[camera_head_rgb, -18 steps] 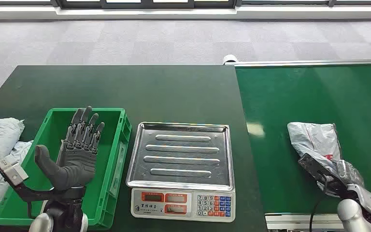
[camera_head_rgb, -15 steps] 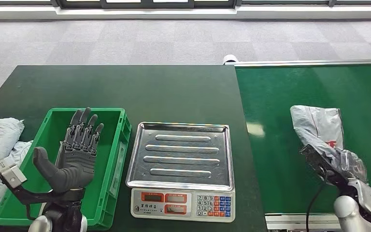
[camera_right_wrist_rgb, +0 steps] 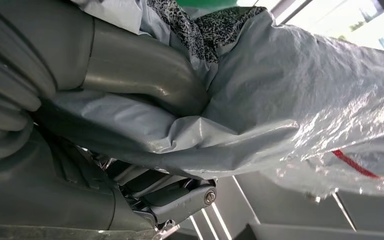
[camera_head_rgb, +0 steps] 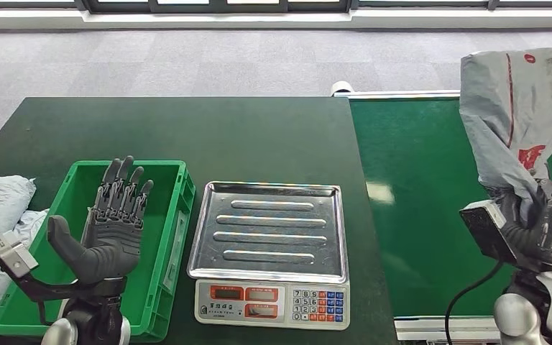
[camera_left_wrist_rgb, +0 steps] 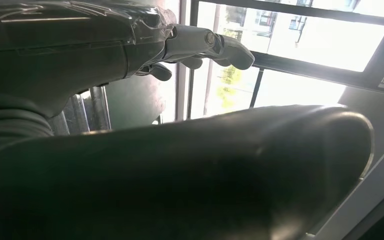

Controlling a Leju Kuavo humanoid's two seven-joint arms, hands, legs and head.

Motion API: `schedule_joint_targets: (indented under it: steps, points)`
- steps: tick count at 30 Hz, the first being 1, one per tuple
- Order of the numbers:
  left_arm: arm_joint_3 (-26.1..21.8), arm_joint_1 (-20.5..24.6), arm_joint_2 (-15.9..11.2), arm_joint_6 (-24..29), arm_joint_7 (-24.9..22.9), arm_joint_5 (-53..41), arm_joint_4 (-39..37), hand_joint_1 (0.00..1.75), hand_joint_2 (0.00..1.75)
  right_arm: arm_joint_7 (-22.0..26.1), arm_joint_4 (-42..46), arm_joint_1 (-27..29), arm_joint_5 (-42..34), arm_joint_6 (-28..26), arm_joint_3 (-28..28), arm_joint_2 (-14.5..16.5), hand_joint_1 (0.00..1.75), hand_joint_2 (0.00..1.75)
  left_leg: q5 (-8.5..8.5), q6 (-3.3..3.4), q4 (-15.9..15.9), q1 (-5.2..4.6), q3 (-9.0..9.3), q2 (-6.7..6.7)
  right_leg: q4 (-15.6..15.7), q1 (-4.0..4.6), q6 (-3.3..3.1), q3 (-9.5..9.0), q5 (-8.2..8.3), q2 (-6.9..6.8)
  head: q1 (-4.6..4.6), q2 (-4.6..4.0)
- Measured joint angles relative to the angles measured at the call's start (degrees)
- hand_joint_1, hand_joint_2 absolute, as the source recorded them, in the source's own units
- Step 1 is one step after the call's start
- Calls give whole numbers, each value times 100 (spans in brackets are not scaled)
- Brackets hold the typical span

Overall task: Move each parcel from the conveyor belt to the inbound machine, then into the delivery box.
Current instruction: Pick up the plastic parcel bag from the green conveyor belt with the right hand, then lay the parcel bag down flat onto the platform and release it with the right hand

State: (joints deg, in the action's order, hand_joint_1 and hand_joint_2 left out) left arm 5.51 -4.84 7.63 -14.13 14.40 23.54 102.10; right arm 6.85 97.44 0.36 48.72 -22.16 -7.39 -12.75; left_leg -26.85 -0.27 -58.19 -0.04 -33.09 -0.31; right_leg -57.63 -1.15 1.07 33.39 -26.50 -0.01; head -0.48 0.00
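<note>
A grey plastic parcel with red print stands upright in the air above the green conveyor belt, gripped at its lower end by my right hand. The right wrist view shows the thumb pressed into the crinkled parcel. The inbound machine, a scale with a steel tray and a keypad, sits empty at the table's middle. Beside it is the green delivery box. My left hand hovers over that box, palm up, fingers spread, holding nothing.
Grey parcels lie piled at the far left edge of the dark green table. A black cable hangs from my right wrist. Beyond the table is grey carpet floor and a window wall.
My right hand has lifted the parcel off the belt and swung it upright, well above where it lay. The left hand has barely moved.
</note>
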Motion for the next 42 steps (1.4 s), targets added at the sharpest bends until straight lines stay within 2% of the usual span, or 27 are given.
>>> schedule_joint_targets:
  steps: [4, 7, 13, 18, 28, 33, 42]
  points:
    - [16, 81, -4, -19, 27, 22, -113, 0, 0, 234, 361, 64, -48, -99, 76, 96, 175, 175, 0, 0, 0, -1, -1, 0, 0, -1, 0, -2, 1, -1, 1, 0]
    - [83, 179, -23, -52, 109, 64, -257, 0, 0, 413, 508, 25, -102, -70, 327, 165, 175, 175, 0, 0, 0, 0, 0, 1, 0, 0, -2, -4, 2, 1, 1, 0]
    - [321, 454, -121, -61, 262, 159, -592, 0, 0, 480, 326, -549, -138, 349, 1384, 330, 175, 175, 15, -13, 1, 4, 3, 6, -2, 5, -10, 2, 10, 11, 0, 0]
    - [434, 539, -149, -57, 272, 195, -701, 0, 0, 449, 115, -823, -233, 372, 2102, 385, 175, 175, 21, -9, 1, 5, -2, -5, -4, 6, -10, 1, 10, -4, 0, 0]
    - [468, 578, -196, -54, 272, 197, -772, 0, 0, 475, -29, -945, -319, 402, 2415, 387, 175, 175, 19, -9, 1, 4, -12, -4, -4, 4, -10, 8, 10, -2, 0, 0]
    - [474, 573, -197, -56, 259, 206, -768, 0, 0, 598, -270, -1135, -491, 837, 2740, 530, 175, 175, 20, -11, 2, 6, -13, 0, -5, 8, -12, 11, 11, 3, 1, 0]
    - [476, 586, -194, -56, 216, 284, -766, 0, 0, 585, -932, -1637, -880, 1818, 3696, 1138, 175, 175, 28, -22, 2, 19, -15, -1, -7, 18, -17, 16, 13, 3, 0, 0]
